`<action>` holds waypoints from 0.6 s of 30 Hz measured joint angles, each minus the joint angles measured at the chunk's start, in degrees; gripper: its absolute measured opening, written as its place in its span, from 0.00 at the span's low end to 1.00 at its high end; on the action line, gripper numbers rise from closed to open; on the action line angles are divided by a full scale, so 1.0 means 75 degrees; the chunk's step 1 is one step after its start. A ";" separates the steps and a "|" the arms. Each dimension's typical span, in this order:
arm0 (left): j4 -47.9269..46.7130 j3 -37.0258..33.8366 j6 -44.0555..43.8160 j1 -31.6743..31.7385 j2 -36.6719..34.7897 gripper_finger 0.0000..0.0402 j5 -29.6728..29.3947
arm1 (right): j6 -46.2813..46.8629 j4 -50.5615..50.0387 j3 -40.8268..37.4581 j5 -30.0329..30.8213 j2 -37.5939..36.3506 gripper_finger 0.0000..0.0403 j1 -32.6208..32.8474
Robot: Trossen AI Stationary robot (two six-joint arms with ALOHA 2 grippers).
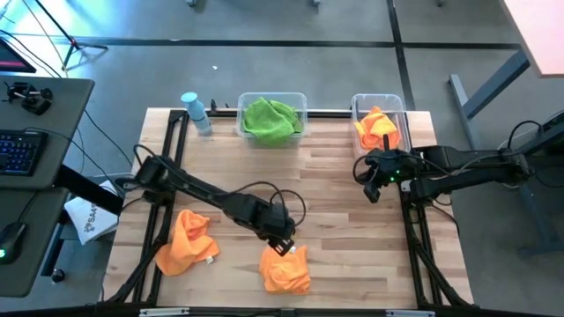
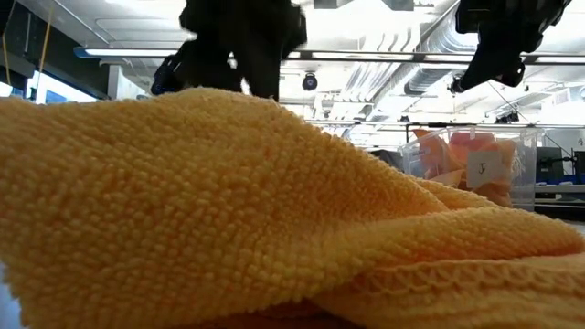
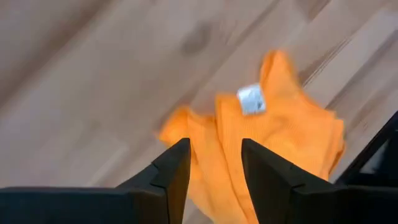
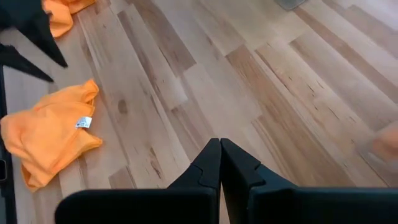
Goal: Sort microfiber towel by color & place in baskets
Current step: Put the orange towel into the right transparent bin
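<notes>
Wooden table (image 1: 335, 211) with two clear baskets at the far edge: the wider basket (image 1: 272, 106) holds a green towel (image 1: 270, 121), the narrower basket (image 1: 381, 106) holds an orange towel (image 1: 377, 128). Two more orange towels lie loose near the front edge, one at front left (image 1: 187, 242), one at front centre (image 1: 285, 269). The left gripper (image 1: 284, 247) hovers over the centre towel, fingers (image 3: 174, 171) parted, grasping nothing. The right gripper (image 1: 374, 183), clenched and empty, hangs before the narrower basket. The table's middle and right front are bare. One blue bottle (image 1: 196, 113) stands beside the wider basket.
</notes>
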 joint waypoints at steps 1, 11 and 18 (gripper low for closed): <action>0.0014 -0.0001 -0.0220 0.0001 0.0130 0.33 0.0299 | -0.0004 -0.0011 0.0000 0.0044 0.0000 0.00 0.0000; 0.0925 -0.0003 -0.1407 -0.0347 0.1420 0.33 0.1288 | -0.0068 -0.0022 0.0000 0.0164 0.0000 0.00 0.0000; 0.0751 0.0038 -0.1201 -0.0291 0.1927 0.19 0.1634 | 0.0029 -0.0026 0.0000 0.0113 0.0000 0.00 -0.0001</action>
